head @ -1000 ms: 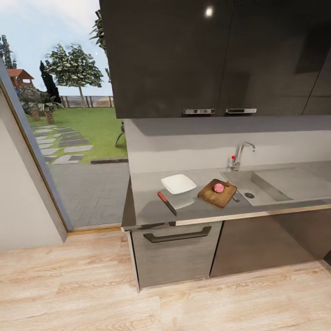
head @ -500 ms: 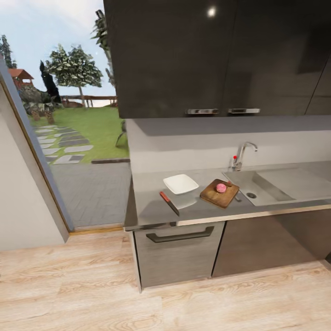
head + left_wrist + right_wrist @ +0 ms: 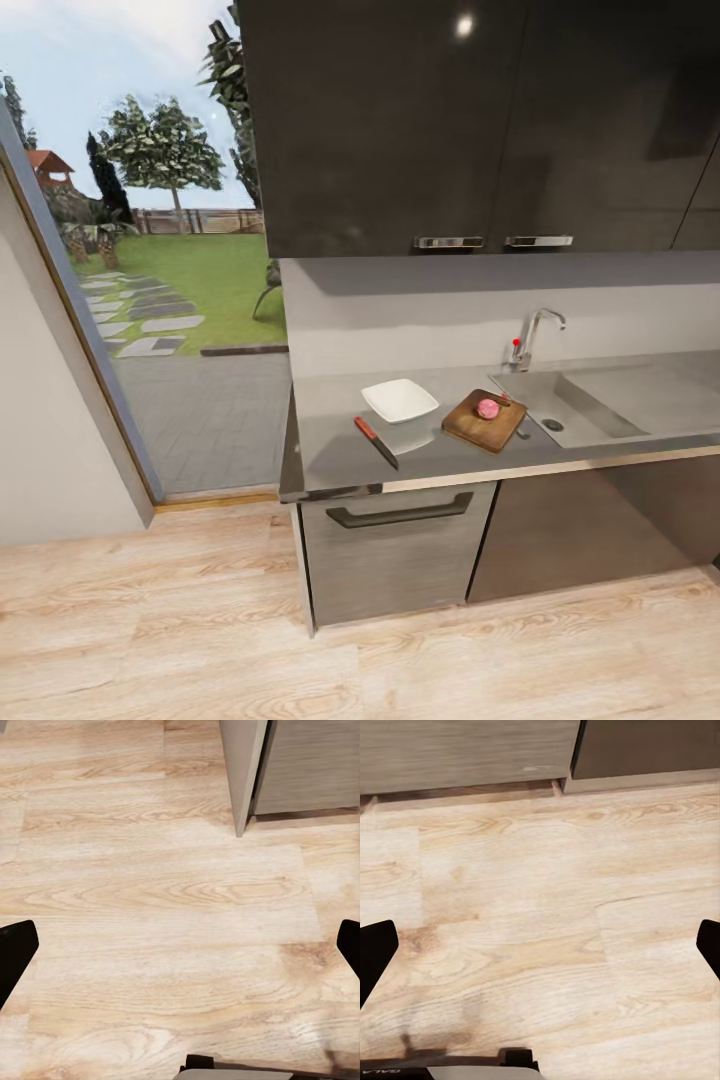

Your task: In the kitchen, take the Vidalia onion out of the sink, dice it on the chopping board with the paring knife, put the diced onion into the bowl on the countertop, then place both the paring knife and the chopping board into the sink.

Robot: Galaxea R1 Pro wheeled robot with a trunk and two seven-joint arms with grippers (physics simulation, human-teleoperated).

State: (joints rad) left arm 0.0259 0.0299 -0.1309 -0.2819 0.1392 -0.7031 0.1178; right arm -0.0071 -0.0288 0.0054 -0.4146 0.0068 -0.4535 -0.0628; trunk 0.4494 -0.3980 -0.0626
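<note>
In the head view the grey countertop (image 3: 330,445) carries a white squarish bowl (image 3: 400,400) and, in front of it, the red-handled paring knife (image 3: 376,441) lying flat. To their right the brown chopping board (image 3: 470,428) lies at an angle beside the sink (image 3: 585,408). A small pink round onion (image 3: 488,408) rests on the board. My left gripper (image 3: 180,952) and right gripper (image 3: 540,952) are both open with nothing between the fingers. Each hangs over the wood floor, well short of the counter.
A chrome tap (image 3: 530,338) with a red lever stands behind the basin. Dark wall cabinets (image 3: 450,120) hang above the worktop, and a drawer front with a bar handle (image 3: 400,515) sits below. A glass door onto the garden (image 3: 180,300) is at the left. Light plank floor (image 3: 200,640) lies before the counter.
The whole head view has shifted slightly, so the counter sits a little further right in the picture: the camera has moved. The things on the counter have not moved.
</note>
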